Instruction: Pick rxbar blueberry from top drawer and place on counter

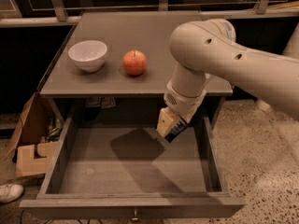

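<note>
The gripper [170,127] hung above the open drawer [131,204], toward its 2 o'clock corner. It was clenched on the bar [178,130], whose dark end poked out, clear of the drawer floor. On the counter [140,31] sat a bowl [88,55], with an apple [134,62] at its 3 o'clock.

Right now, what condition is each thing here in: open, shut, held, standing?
top drawer: pulled fully open.
rxbar blueberry: gripped by the claw, hanging above the drawer floor.
claw: shut on the bar, over the drawer's right rear part.
counter: carrying the bowl and apple, not the bar.
white bowl: upright on the counter's left.
apple: whole, stem up, right of the bowl.
</note>
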Robot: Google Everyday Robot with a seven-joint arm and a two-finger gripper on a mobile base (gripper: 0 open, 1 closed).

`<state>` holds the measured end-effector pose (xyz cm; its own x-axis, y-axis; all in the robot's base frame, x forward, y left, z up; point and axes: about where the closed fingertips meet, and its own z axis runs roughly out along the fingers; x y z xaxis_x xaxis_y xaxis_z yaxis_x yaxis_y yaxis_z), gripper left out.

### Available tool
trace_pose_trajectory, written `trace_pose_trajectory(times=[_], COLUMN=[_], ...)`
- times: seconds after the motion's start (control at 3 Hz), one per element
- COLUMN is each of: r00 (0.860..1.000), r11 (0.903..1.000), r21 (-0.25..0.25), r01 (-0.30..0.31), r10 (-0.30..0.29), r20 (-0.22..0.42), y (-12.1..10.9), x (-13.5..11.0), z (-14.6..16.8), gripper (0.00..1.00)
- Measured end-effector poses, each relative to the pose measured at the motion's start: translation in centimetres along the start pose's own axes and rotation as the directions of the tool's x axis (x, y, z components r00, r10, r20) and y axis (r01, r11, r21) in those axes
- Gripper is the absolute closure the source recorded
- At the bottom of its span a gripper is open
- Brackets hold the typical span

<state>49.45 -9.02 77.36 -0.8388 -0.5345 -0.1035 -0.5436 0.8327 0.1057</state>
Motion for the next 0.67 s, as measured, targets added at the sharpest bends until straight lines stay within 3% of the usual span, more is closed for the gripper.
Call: trace_pose_trajectory(times=[0.67], r00=[0.995], r11=[0.9928], r21=[0.079], r01=[-0.090], r10=[0.086], r20=[0.053], y=[-3.3], x=[-0.6], z=[-5.3], gripper=[1.00])
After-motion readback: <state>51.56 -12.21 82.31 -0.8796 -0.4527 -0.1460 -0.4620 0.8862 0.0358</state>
